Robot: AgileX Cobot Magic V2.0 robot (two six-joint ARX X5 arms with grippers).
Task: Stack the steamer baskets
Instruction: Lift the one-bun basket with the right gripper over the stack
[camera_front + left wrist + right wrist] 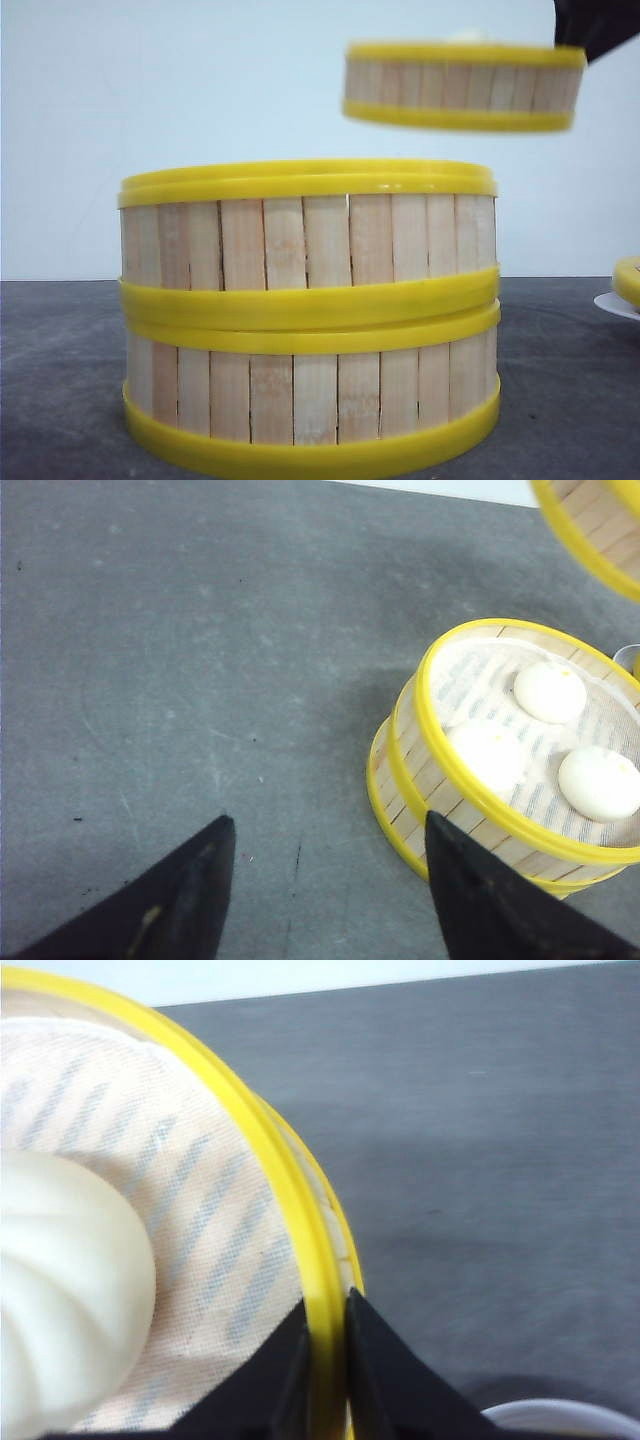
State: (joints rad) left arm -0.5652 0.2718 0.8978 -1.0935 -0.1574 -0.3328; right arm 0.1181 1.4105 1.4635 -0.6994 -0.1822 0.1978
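Observation:
Two steamer baskets stand stacked close to the front camera, the upper one (310, 240) on the lower one (310, 395). In the left wrist view this stack (440, 790) holds three white buns (550, 690) on a striped cloth. A third steamer basket (462, 88) hangs in the air above and to the right of the stack. My right gripper (327, 1305) is shut on its yellow rim (250, 1130), and a bun (60, 1290) lies inside it. My left gripper (328, 820) is open over bare table, to the left of the stack, with nothing between its fingers.
A white plate (615, 303) lies at the right edge of the table, with a yellow-rimmed thing (630, 280) on it, cut off by the frame. The plate's edge (560, 1420) also shows under the right gripper. The table (150, 630) is dark grey.

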